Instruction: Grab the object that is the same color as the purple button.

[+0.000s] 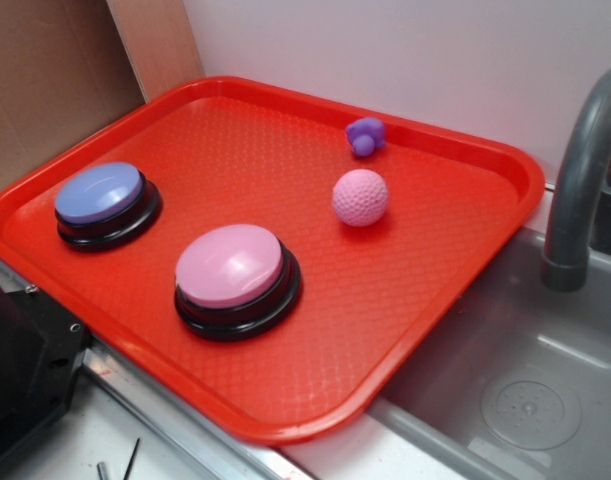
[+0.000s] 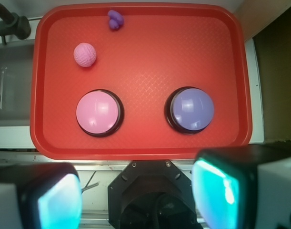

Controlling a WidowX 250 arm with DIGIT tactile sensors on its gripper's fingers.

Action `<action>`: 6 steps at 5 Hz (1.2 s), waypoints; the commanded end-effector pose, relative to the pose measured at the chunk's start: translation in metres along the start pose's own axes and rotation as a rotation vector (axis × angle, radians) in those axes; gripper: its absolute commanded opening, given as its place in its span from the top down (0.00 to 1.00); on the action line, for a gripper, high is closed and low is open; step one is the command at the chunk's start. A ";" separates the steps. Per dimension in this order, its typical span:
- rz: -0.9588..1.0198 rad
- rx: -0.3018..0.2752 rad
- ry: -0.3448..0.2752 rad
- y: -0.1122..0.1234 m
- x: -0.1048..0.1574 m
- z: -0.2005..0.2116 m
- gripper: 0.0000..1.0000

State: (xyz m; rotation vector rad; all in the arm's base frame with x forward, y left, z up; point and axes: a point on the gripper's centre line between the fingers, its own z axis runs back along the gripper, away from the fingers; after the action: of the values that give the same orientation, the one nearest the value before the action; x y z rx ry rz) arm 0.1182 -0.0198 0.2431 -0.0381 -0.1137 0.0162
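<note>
The small purple lumpy toy [image 1: 365, 135] lies at the far edge of the red tray [image 1: 285, 400]; it also shows in the wrist view [image 2: 115, 19] at the top. The periwinkle purple button [image 1: 101, 195] on its black base sits at the tray's left; in the wrist view [image 2: 190, 109] it is right of centre. My gripper [image 2: 140, 195] is open and empty, high above and behind the tray's near edge, far from the toy. Its fingers [image 2: 55, 200] frame the robot base. The gripper is out of the exterior view.
A pink dimpled golf ball [image 1: 360, 197] lies near the toy. A large pink dome button [image 1: 233, 268] sits at the tray's front. A grey sink [image 1: 525, 400] with a faucet [image 1: 575, 190] is to the right. Cardboard [image 1: 45, 70] stands at the left.
</note>
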 end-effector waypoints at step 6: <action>0.171 0.084 -0.361 -0.012 0.081 -0.103 0.00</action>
State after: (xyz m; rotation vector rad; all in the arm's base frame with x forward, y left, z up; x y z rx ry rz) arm 0.2088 -0.0330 0.1392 0.0517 -0.4529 0.2098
